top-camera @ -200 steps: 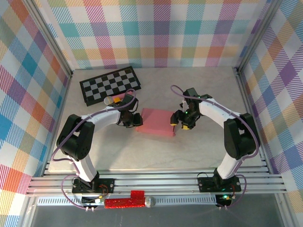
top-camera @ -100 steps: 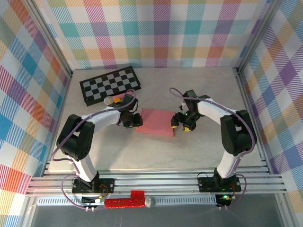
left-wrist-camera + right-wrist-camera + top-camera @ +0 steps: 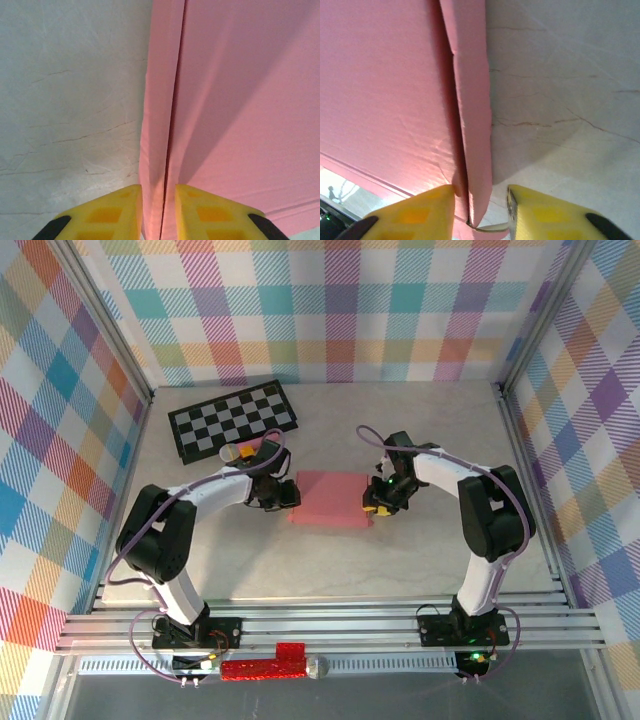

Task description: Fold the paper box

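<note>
- Left gripper (image 3: 157,195) is partly open at the paper box (image 3: 330,498). Its yellow fingers (image 3: 107,212) straddle a raised side flap along the box's left edge.
- Right gripper (image 3: 481,195) straddles the opposite flap. One finger touches the card, but a sliver of table shows beside the other, so a firm clamp cannot be confirmed.
- Box position: flat in the middle of the table (image 3: 430,440), between the two arms and well apart from the checkerboard (image 3: 233,418) at the far left.
- Risk: the thin card may buckle or tear at a crease if the arms lift unevenly. A loose right-hand hold would probably let that flap slip out and spring flat.
- View comparison: the wrist views reveal each flap's crease and the finger contact. The top view adds the box's placement and how both arms flank it.
</note>
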You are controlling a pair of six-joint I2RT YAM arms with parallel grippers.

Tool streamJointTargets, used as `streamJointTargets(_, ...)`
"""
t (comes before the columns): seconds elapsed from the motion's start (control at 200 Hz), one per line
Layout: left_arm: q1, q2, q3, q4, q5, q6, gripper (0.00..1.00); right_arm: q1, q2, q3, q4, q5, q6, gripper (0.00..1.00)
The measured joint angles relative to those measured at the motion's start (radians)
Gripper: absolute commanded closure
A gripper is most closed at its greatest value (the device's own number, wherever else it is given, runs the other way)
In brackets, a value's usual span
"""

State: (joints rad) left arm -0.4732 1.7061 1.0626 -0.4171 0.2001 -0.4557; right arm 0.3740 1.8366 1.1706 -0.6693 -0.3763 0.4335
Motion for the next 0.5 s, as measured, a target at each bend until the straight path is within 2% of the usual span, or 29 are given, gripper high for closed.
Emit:
streamJointTargets(0.105, 0.003, -0.042, 0.0, -0.002, 0.001, -0.006, 0.64, 0.0, 0.0, 0.0, 0.003, -0.007, 0.003, 0.72)
streamJointTargets(0.275, 0.042, -0.058, 0.018, -0.002, 0.024, -0.003, 0.64, -0.002, 0.0, 0.0, 0.003, -0.018, -0.005, 0.67)
streamJointTargets(0.35, 0.054, -0.033, 0.037, -0.002, 0.037, 0.003, 0.65, -0.003, 0.0, 0.0, 0.003, -0.019, -0.009, 0.62)
streamJointTargets(0.5, 0.058, 0.036, 0.053, 0.006, 0.063, 0.008, 0.68, -0.013, 0.0, 0.0, 0.004, -0.031, -0.021, 0.45)
